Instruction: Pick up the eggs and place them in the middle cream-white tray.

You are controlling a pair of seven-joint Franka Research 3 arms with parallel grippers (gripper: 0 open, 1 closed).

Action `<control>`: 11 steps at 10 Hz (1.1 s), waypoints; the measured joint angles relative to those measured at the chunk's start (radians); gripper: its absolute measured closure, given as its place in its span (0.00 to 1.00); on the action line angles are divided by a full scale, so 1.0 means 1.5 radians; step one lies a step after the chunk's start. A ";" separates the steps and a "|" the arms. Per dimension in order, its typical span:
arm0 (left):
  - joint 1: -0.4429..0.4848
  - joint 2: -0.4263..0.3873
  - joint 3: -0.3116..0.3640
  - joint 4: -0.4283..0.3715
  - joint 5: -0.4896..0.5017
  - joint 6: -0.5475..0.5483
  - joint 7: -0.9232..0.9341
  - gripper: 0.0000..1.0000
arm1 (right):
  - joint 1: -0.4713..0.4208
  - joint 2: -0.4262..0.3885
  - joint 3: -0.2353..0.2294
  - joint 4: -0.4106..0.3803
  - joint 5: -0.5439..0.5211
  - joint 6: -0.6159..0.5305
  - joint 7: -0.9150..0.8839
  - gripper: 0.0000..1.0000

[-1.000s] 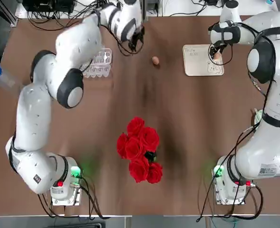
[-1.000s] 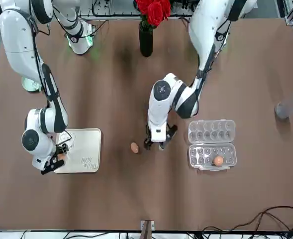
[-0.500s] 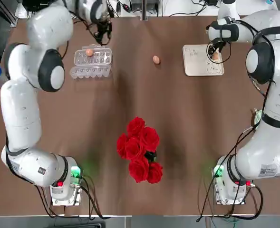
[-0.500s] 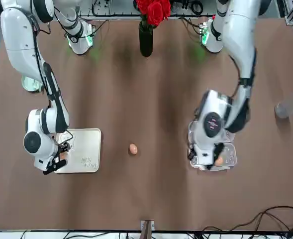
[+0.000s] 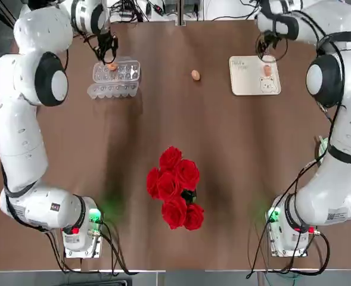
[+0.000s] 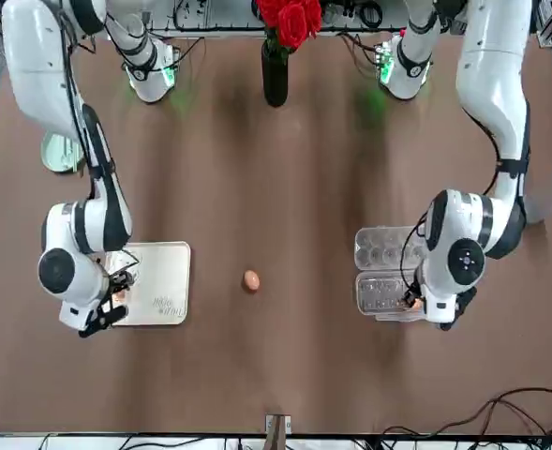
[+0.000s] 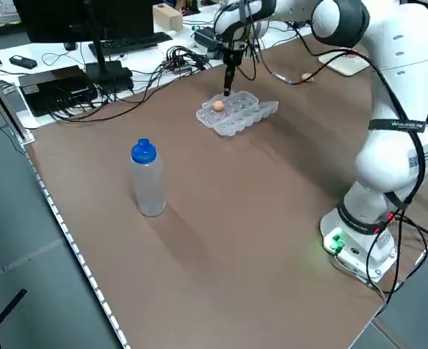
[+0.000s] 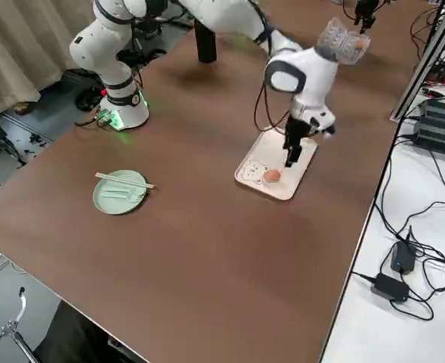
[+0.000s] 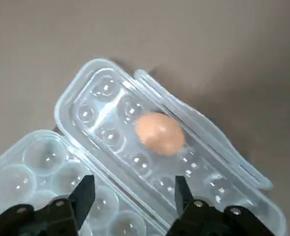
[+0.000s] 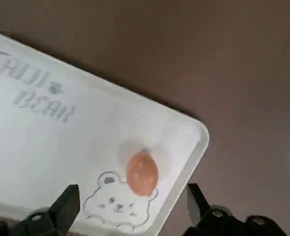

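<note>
One light-brown egg (image 5: 266,70) lies on the cream-white tray (image 5: 247,83), beside its bear drawing (image 10: 116,206). My right gripper (image 5: 268,50) hangs open just above this egg (image 10: 142,172), apart from it. A second egg (image 5: 195,75) rests on the bare table between the tray and the clear egg carton (image 5: 121,80). The third egg (image 9: 159,133) sits in a cup of the carton (image 9: 110,147). Over it hovers my left gripper (image 5: 106,53), open, its fingers (image 9: 83,196) holding nothing.
A vase of red roses (image 5: 175,187) stands mid-table nearer the arm bases. A blue-capped clear bottle (image 7: 148,178) stands near the table's left edge. A pale green plate (image 8: 120,191) with chopsticks lies on the robot's right side. Cables run along the far edge.
My left arm swung from beside the loose egg over to the carton. My right gripper let go of the egg on the tray and drew back from it.
</note>
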 joint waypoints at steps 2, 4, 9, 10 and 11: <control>0.014 0.001 -0.001 -0.010 0.000 0.043 0.000 0.26 | 0.071 -0.004 0.007 0.035 0.002 -0.043 0.141 0.03; 0.013 0.005 -0.003 -0.016 0.000 0.071 -0.002 0.26 | 0.158 0.008 0.009 0.035 0.009 -0.019 0.274 0.04; 0.015 0.040 -0.002 -0.020 0.000 0.117 -0.003 0.26 | 0.269 0.036 0.008 0.032 0.099 0.146 0.315 0.06; 0.015 0.043 -0.001 -0.021 0.000 0.120 -0.003 0.26 | 0.278 0.052 0.008 0.031 0.110 0.197 0.315 0.06; 0.015 0.046 -0.001 -0.021 0.000 0.122 -0.003 0.26 | 0.284 0.071 0.008 0.030 0.113 0.237 0.315 0.06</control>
